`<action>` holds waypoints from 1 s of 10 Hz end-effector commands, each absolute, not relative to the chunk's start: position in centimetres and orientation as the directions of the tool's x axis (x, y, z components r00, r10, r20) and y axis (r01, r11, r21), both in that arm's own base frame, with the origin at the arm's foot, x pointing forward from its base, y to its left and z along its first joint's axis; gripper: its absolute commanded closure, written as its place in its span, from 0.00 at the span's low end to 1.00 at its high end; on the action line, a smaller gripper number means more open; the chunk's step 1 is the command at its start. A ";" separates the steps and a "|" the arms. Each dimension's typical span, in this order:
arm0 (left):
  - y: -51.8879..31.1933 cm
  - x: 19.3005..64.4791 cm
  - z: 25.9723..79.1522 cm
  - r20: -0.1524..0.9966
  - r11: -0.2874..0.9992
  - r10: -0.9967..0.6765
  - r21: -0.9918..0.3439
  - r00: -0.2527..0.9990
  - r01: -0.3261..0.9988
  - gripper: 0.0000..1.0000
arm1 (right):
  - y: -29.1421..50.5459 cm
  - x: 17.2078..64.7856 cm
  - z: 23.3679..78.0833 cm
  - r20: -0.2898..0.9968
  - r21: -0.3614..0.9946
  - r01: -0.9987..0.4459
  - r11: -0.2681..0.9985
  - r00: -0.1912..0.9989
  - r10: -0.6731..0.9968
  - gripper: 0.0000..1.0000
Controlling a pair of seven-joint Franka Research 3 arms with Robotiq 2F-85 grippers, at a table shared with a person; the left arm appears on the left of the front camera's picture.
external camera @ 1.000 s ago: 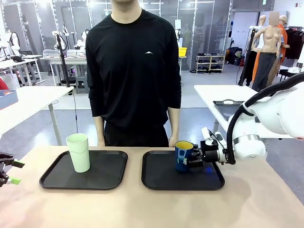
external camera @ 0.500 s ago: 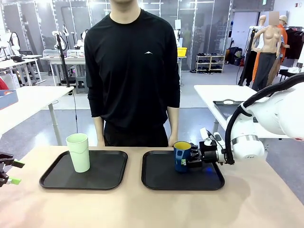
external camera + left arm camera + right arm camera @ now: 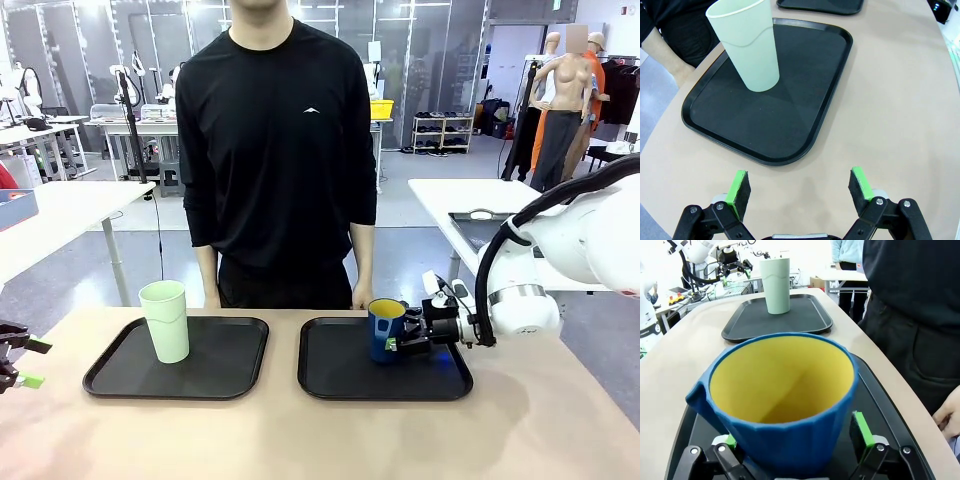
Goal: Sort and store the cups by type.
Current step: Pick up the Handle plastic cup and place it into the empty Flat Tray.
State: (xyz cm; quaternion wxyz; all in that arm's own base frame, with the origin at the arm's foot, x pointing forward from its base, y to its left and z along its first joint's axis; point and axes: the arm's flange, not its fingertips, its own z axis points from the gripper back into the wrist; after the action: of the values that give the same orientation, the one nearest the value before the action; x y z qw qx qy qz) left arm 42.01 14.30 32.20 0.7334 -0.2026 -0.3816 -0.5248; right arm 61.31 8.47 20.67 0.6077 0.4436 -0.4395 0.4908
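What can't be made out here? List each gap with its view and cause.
- Blue mug: its base and its contact with the tray, right wrist view, hidden by the mug's own body.
- Right gripper: fingertips, front view, too small to judge.
- Mint tumbler: rim, left wrist view, cut off by the top edge.

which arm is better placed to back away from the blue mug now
Right. The right gripper stands open around the blue mug on the right tray; the left gripper waits open near the left tray.

tumbler [image 3: 751, 47]: matt plastic | mug [image 3: 785, 405]: matt, maybe plastic | trays [image 3: 790, 100]: smooth black plastic
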 end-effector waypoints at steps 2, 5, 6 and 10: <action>14.4 42.1 32.4 0.784 0.357 -0.606 0.116 0.136 0.927 0.00 | 7.2 60.4 22.1 0.955 0.145 -0.982 0.123 0.171 0.241 0.00; 14.4 42.1 32.4 0.784 0.357 -0.606 0.116 0.136 0.927 0.00 | 5.2 59.4 22.8 0.952 0.160 -0.980 0.122 0.186 0.242 0.00; 14.4 42.1 32.4 0.784 0.357 -0.606 0.116 0.136 0.927 0.00 | 4.4 59.0 22.9 0.952 0.159 -0.978 0.133 0.188 0.241 0.00; 14.4 42.1 32.4 0.784 0.357 -0.606 0.116 0.136 0.927 0.00 | 0.8 56.4 24.5 0.935 0.160 -0.969 0.187 0.210 0.286 0.00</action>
State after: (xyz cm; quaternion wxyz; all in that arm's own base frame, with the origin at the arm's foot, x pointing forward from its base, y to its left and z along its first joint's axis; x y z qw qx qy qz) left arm 42.01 14.31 32.20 0.7334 -0.2026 -0.3816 -0.5248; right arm 57.47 0.92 23.18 0.6419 0.4246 -0.4202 0.4808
